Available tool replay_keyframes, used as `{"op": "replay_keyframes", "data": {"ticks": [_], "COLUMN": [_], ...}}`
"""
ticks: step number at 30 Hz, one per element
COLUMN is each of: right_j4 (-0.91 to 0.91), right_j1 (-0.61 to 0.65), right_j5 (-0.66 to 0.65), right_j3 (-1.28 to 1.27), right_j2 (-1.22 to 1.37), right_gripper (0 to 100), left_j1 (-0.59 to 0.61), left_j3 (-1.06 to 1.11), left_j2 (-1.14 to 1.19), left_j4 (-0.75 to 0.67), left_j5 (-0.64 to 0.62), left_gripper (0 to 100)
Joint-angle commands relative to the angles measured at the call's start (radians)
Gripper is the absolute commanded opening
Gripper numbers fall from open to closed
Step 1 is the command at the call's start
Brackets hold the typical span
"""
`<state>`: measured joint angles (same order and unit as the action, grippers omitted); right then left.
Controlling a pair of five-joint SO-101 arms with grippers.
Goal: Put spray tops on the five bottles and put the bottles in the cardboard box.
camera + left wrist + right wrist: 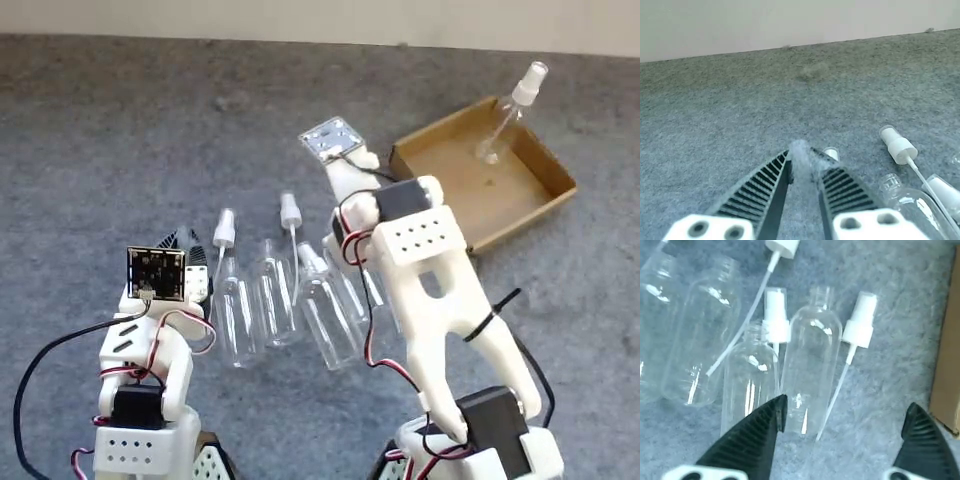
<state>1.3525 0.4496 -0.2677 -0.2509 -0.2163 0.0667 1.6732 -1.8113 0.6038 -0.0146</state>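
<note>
Bottles [810,370] lie below the right pincer [847,405], jaws apart; from above, a capped bottle [505,115] leans in the cardboard box [520,222].

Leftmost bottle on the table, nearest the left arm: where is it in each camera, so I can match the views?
High view: the leftmost bottle starts the row, beside the left hand.
Left wrist view: the leftmost bottle lies close beside the left hand, a loose spray top just beyond its neck.
Right wrist view: by count, the bottle farthest from the cardboard box.
Shared landmark: that spray top, in the high and left wrist views.
</note>
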Motion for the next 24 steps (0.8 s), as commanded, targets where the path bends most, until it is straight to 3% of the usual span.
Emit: {"op": "replay_keyframes", "data": {"ticks": [1,6,13,24], "right_j4": [-0.079,-0.147,-0.159,-0.163], "right_j1": [0.047,0.058,0.058,0.053], "right_j5": [-0.008,-0.008,-0.008,-0.006], "right_j3": [-0.035,-0.108,-0.12,0.004], "right_j2": [-0.033,-0.027,0.171,0.341], "right_gripper": [32.5,32.5,32.5,32.5], "left_j1": [-0.012,-0.012,-0.012,-0.012], "left_j3": [0.021,0.021,0.021,0.021], "left_j2": [0.001,0.002,0.002,0.002], "left_j4": [0.002,0.002,0.003,0.003], "left_j5": [0.006,0.006,0.006,0.006], "left_gripper": [1,1,1,1]}}
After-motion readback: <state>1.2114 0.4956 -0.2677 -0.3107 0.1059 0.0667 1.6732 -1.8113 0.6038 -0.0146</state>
